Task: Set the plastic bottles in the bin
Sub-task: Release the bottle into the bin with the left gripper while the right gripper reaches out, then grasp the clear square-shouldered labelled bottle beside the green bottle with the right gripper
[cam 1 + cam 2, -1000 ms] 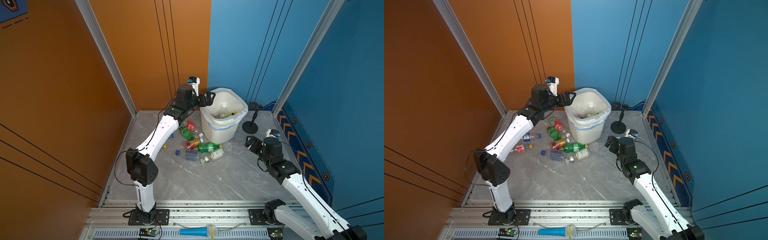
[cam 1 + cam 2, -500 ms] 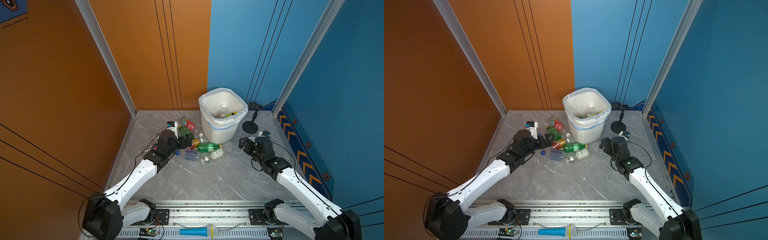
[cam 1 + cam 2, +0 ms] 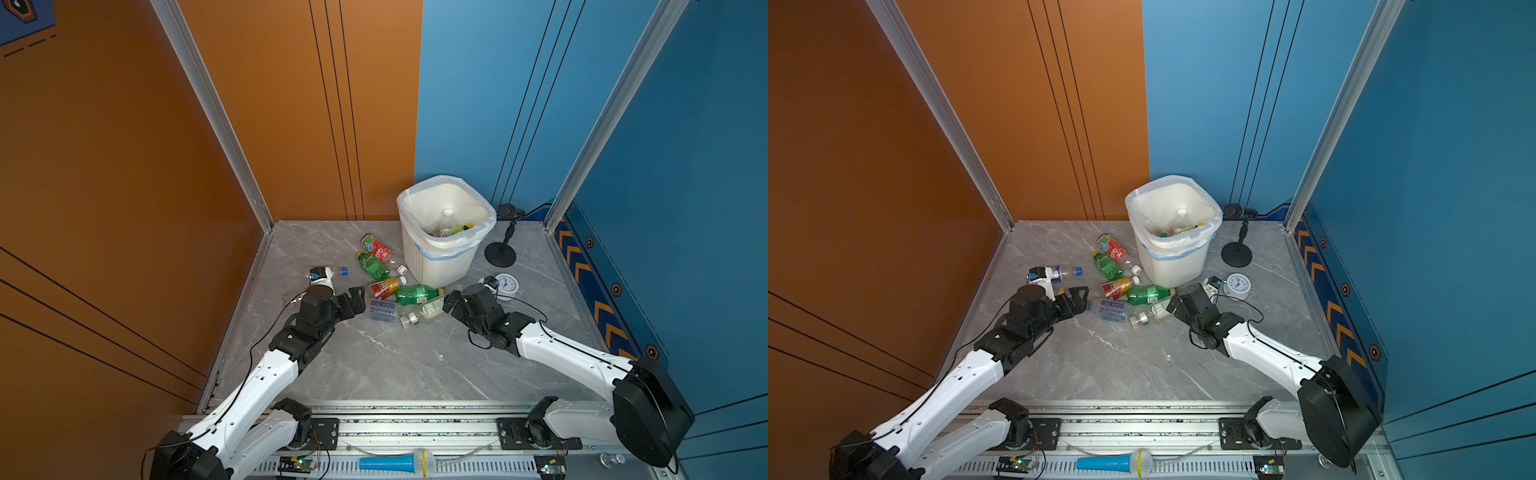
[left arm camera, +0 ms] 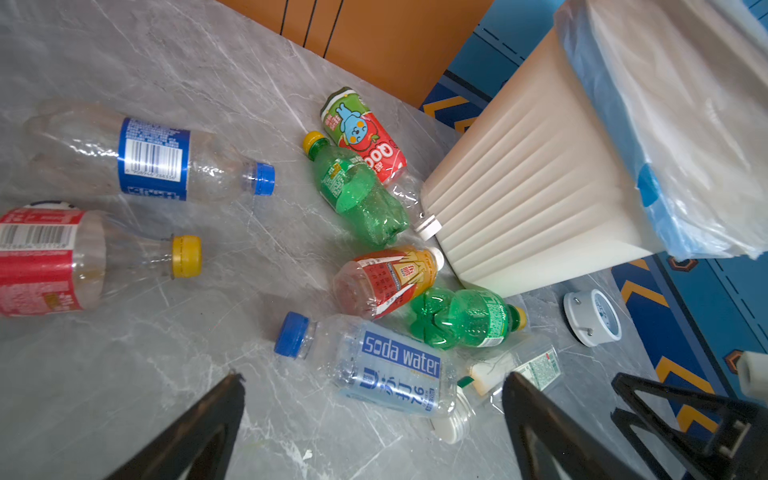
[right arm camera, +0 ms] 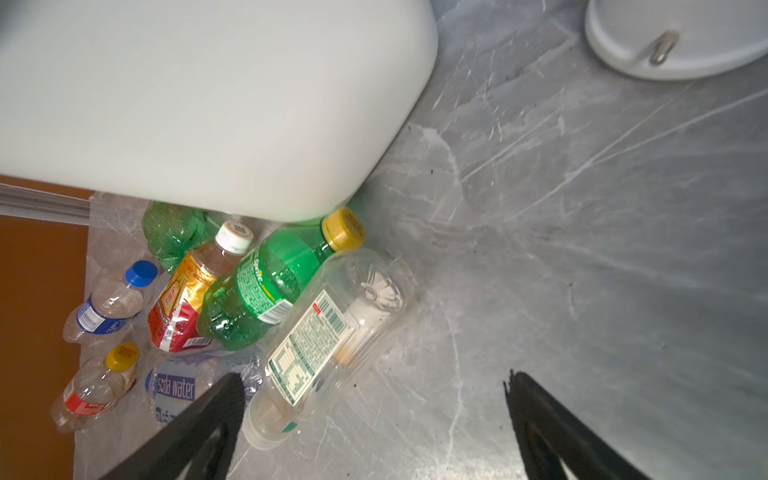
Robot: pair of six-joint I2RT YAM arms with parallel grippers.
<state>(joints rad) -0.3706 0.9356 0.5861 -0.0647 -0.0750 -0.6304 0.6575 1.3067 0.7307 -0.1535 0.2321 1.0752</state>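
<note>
Just ahead of open, empty left end effector [image 3: 360, 299]: clear blue-capped soda-water bottle [image 3: 384, 309], long axis across the gap; open right end effector [image 3: 445, 302] farther.

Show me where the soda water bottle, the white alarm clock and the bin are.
soda water bottle [image 4: 399, 376]: left wrist view, on its blue label.
alarm clock [image 3: 506, 285]: in a top view, on its dial.
bin [image 3: 434, 266]: in a top view, on its ribbed front wall.

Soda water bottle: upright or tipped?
Tipped. The soda water bottle lies on its side on the table, label facing up.
</note>
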